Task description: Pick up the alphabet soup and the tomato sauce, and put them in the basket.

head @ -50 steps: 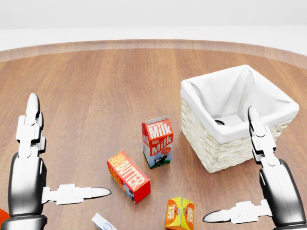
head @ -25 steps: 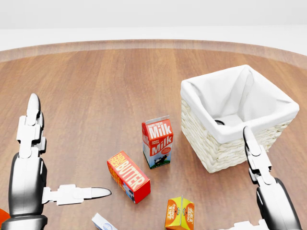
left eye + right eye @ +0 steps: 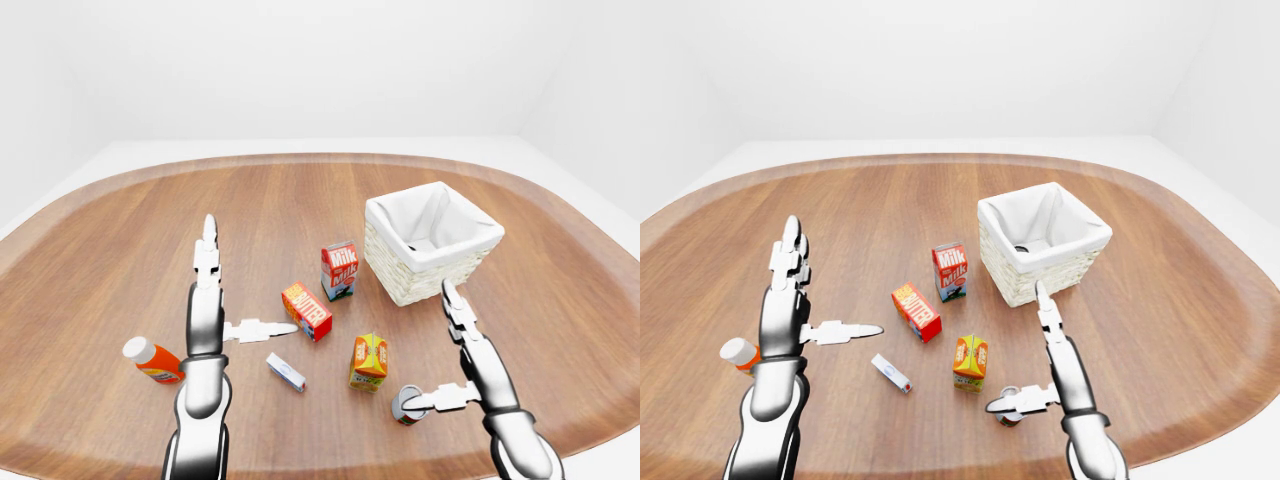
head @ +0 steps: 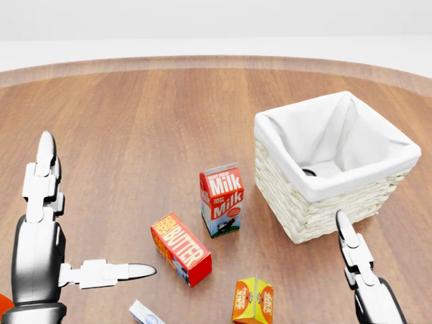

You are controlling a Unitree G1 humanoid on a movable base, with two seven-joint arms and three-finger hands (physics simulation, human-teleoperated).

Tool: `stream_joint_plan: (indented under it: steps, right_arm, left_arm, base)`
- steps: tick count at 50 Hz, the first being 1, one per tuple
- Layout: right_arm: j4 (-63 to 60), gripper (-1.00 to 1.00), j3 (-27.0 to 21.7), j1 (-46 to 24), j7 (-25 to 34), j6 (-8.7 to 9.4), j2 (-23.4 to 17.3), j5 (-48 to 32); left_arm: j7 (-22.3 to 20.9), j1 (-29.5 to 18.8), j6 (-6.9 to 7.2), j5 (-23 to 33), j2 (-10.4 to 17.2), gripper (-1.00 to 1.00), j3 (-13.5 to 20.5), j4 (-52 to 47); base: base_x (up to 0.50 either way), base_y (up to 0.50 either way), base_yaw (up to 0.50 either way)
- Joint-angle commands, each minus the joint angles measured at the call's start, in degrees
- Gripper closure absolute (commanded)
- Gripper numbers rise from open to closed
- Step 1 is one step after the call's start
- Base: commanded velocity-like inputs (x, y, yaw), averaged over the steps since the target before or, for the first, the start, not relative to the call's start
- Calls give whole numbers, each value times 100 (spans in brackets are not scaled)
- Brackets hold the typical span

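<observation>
Right robot hand [image 3: 462, 372]: fingers spread, nothing gripped. Its thumb lies against a small can [image 3: 407, 404] standing upright on the desk [image 3: 120, 260]; label unreadable, so it may be the soup or the sauce, cannot tell which. The long fingers point up the left-eye view toward the basket [image 3: 432, 243], which stands apart from the hand. A dark round thing [image 4: 309, 172] shows at the basket's floor in the head view; too little visible to name it.

Left robot hand [image 3: 214, 297]: also open, fingers upright, thumb stretched right toward the butter box [image 3: 307, 311], tip near it but not touching. Milk carton [image 3: 339, 270] stands upright just beyond the butter box, between the left hand and the basket. Orange juice carton [image 3: 369, 361] stands just left of the right hand's thumb and the can. A small white packet [image 3: 285, 372] lies flat below the left thumb. An orange bottle with a white cap [image 3: 152, 361] lies on its side left of the left forearm.
</observation>
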Motion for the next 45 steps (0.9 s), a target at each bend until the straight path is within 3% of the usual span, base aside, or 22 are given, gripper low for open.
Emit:
stream_joint_plan:
  steps: [1,29,32,45]
  right_arm:
    - [158,-100,101,157,-79,0,10,-77]
    - [950,-100,169,151,-527,0,-87,-576]
    - [1586,-100,105,30,-817,0,-136,-796]
    - [1391,-100,153,38,-763,0,-161,-813]
  left_arm:
    - [-12,16,0,-6,2,-100,5,-62]
    - [-14,27,0,21,3,-100,-12,-26]
    - [-14,23,0,15,6,-100,-7,-16]
    - [-15,19,0,19,1,-100,-9,-31]
  base:
    - [0,0,0]
    - [0,0,0]
    - [0,0,0]
    - [0,0,0]
